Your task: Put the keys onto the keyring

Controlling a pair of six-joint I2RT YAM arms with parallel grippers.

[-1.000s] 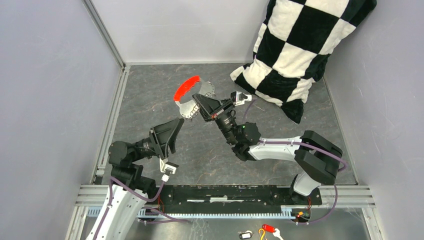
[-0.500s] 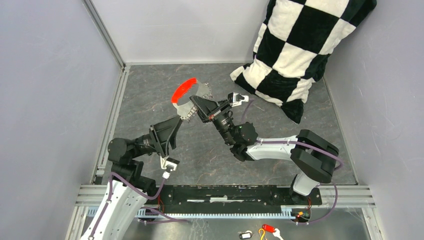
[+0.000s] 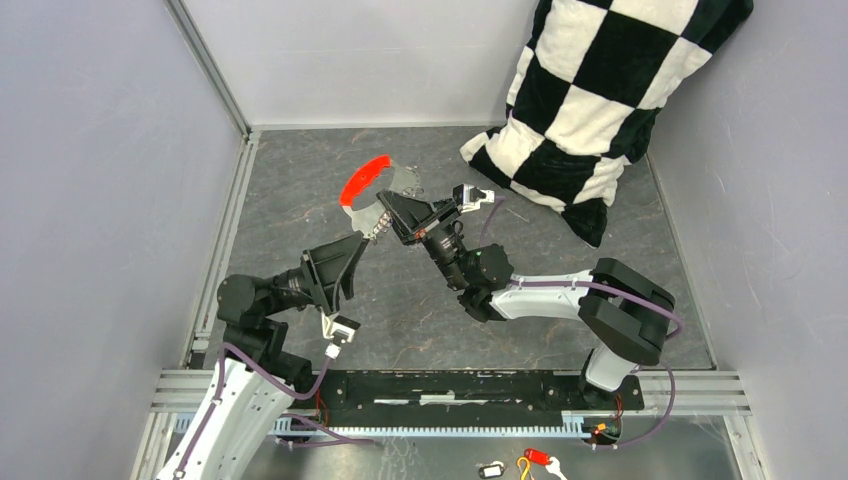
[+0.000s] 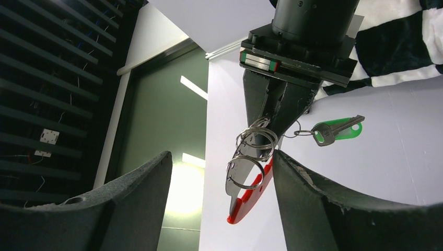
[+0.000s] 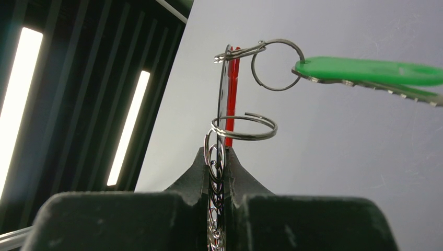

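Nudged leftward, keyring stays pinched in right jaws; left jaws gape open.

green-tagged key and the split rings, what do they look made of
The green-tagged key has a glossy, evenly coloured tag, likely moulded plastic, and a dull grey blade, probably steel. The split rings are thin coiled silvery wire with bright glints, likely steel.

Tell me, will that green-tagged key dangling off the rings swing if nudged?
Probably swings: the green-tagged key hangs free from the keyring by one thin wire loop. Likely light, given its small size. The linked loops, pinched only by the right gripper, should flex.
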